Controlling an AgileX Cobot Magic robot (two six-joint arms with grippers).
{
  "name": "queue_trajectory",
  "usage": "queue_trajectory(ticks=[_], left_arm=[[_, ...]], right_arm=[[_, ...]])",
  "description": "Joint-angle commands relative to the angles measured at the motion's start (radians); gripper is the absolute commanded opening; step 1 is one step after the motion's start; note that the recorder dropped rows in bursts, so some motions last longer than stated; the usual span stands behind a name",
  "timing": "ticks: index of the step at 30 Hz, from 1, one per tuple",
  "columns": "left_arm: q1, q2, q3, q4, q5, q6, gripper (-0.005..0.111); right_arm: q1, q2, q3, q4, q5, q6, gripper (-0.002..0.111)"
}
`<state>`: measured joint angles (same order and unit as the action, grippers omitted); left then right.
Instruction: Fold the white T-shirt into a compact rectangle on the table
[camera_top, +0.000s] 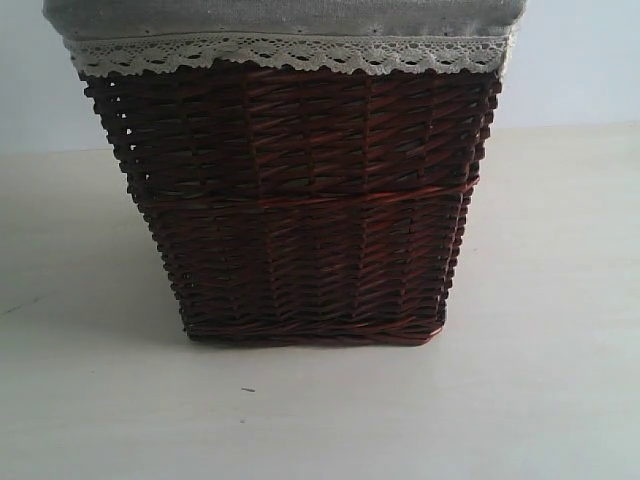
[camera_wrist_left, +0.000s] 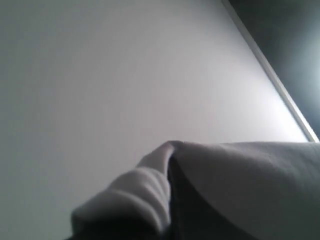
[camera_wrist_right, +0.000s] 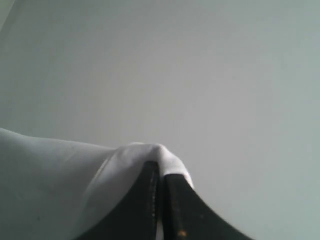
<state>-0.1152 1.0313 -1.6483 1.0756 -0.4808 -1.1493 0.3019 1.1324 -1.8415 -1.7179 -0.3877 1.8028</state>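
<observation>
The white T-shirt (camera_wrist_right: 60, 170) shows only in the wrist views; its lettering and neck tag are hidden. My right gripper (camera_wrist_right: 161, 169) is shut, its two black fingers (camera_wrist_right: 147, 195) pressed together with a fold of shirt pinched over their tips. In the left wrist view, the T-shirt (camera_wrist_left: 250, 175) rises in a bunched peak over my left gripper (camera_wrist_left: 170, 167); cloth covers the fingers and is drawn tight into a dark crease. A pale wall or ceiling lies behind both holds. The exterior view shows the table (camera_top: 540, 390) but neither gripper nor the shirt.
A dark brown wicker basket (camera_top: 300, 200) with a grey lace-trimmed liner (camera_top: 290, 48) stands close to the exterior camera and blocks most of that view. In the left wrist view the edge of the pale wall or ceiling runs diagonally, with dark space (camera_wrist_left: 295, 35) beyond it.
</observation>
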Motion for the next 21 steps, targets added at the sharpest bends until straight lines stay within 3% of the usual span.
queue_trajectory(ticks=[1, 14, 18, 21], left_arm=[[-0.004, -0.051, -0.071, 0.07, 0.114, -0.05, 0.0], [-0.004, -0.116, -0.182, 0.315, 0.043, -0.285, 0.0], [-0.004, -0.117, -0.182, 0.669, 0.045, -0.595, 0.0], [0.002, -0.115, -0.129, 0.669, -0.028, -0.694, 0.0]], right_arm=[[0.001, -0.027, -0.08, -0.026, 0.004, 0.068, 0.0], [0.001, -0.033, -0.206, -0.026, -0.146, 0.165, 0.0], [0.001, -0.027, -0.208, -0.026, -0.212, 0.183, 0.0], [0.001, -0.015, -0.2, -0.026, -0.29, 0.238, 0.0]])
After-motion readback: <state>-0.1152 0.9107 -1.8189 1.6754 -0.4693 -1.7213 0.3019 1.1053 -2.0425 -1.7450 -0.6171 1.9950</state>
